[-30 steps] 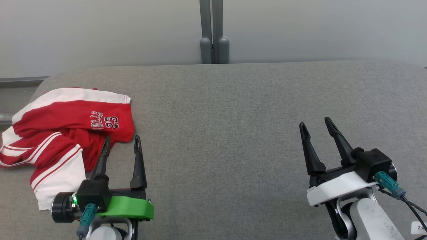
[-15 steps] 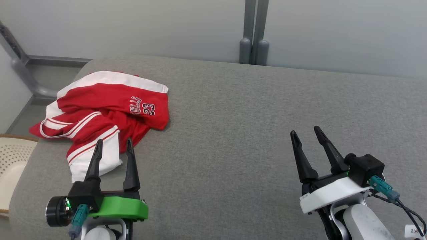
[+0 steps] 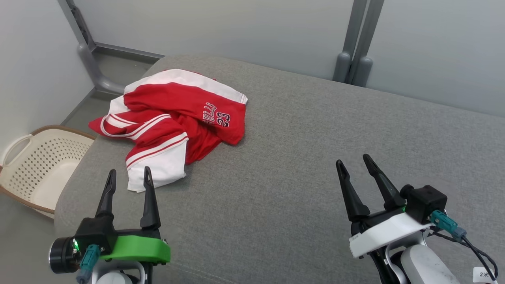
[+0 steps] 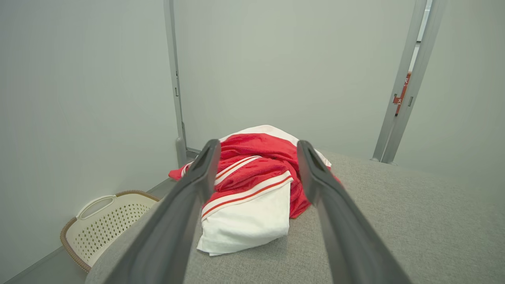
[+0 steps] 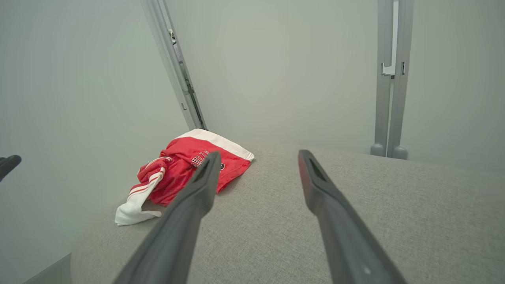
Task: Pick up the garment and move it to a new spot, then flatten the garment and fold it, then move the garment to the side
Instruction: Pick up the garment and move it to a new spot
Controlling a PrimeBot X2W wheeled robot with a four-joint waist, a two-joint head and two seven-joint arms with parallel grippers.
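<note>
Head view: a crumpled red-and-white jersey-fabric garment (image 3: 177, 114), printed with "23", is seen at the far left corner of the grey upholstered fabric surface (image 3: 300, 134). One red edge is draped over the left side. The left gripper (image 3: 129, 170), green-bodied with black fingers, is held at the near left with its fingers spread wide. Its tips are just short of the garment's white near end, and nothing is gripped. The right gripper (image 3: 353, 159), white-bodied, is held at the near right, well apart from the garment, with fingers wide and empty. A cream perforated plastic basket with a brown rim (image 3: 39, 165) is seen on the floor, left of the surface. Grey metal posts (image 3: 355, 51) are seen against the far wall.

Left wrist view: the garment (image 4: 252, 173) is framed between the two wide-spread fingers (image 4: 189, 197), ahead of the tips. There is no contact with the cloth. The white end lies nearest, with the red bulk behind it. The basket (image 4: 106, 221) is seen low at the left.

Right wrist view: the fingers (image 5: 327, 205) are spread wide over bare grey surface (image 5: 394, 205). The garment (image 5: 177, 165) is seen far off to the left. A dark fingertip of the left gripper (image 5: 8, 163) is caught at the left edge.
</note>
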